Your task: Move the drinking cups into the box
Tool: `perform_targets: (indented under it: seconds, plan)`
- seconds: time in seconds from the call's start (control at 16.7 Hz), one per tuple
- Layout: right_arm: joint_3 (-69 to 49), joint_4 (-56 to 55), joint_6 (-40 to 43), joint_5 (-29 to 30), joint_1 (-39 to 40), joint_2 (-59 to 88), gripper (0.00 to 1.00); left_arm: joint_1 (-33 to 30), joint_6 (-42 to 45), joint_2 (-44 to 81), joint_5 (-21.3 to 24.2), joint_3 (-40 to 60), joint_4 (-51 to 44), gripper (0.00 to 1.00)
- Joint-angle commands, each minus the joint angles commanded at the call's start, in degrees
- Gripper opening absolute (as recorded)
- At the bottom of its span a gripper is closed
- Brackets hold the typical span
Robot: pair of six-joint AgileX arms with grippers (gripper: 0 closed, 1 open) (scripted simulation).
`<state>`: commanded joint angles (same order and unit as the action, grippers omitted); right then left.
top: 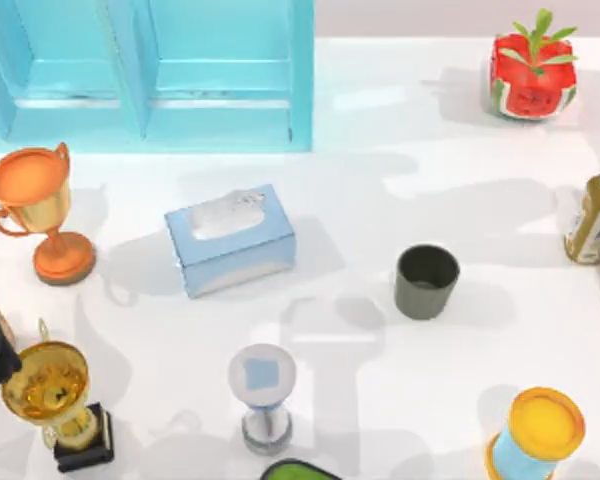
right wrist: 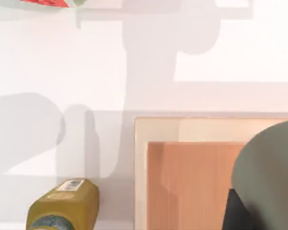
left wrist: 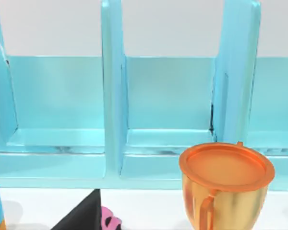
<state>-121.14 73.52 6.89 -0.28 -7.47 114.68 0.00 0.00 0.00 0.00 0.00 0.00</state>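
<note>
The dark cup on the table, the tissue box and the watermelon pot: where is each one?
dark cup [top: 426,282]: top view, on its dark inside.
tissue box [top: 230,240]: top view, on its blue top.
watermelon pot [top: 530,80]: top view, on its red side.

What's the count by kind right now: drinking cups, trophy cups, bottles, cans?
Drinking cups: 2, first cup on the table, second cup by the wooden box
Trophy cups: 2, orange trophy, gold trophy
Bottles: 1, bottle
Cans: 1, can
Total: 6
</note>
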Motion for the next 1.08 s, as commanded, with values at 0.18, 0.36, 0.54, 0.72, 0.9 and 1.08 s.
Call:
perform_targets:
  seconds: [0.18,0.36,0.54,0.72,0.9,1.08]
  plan:
    - [10.99,-0.49,9.86,-0.61,-9.62,-12.2,0.0,0.0,0.0,0.0,0.0,0.0,0.0,1.0]
    - [25.21,0.38,17.78,-1.43,-17.22,-22.88,0.0,0.0,0.0,0.0,0.0,0.0,0.0,1.0]
    - [38.18,1.98,22.12,-2.56,-21.81,-29.79,0.0,0.0,0.0,0.0,0.0,0.0,0.0,1.0]
    - [46.73,3.71,23.54,-3.66,-23.66,-33.1,0.0,0.0,0.0,0.0,0.0,0.0,0.0,1.0]
    - [49.92,4.7,23.94,-4.19,-24.04,-34.25,0.0,0.0,0.0,0.0,0.0,0.0,0.0,1.0]
    - [49.92,4.7,23.94,-4.19,-24.04,-34.25,0.0,0.0,0.0,0.0,0.0,0.0,0.0,1.0]
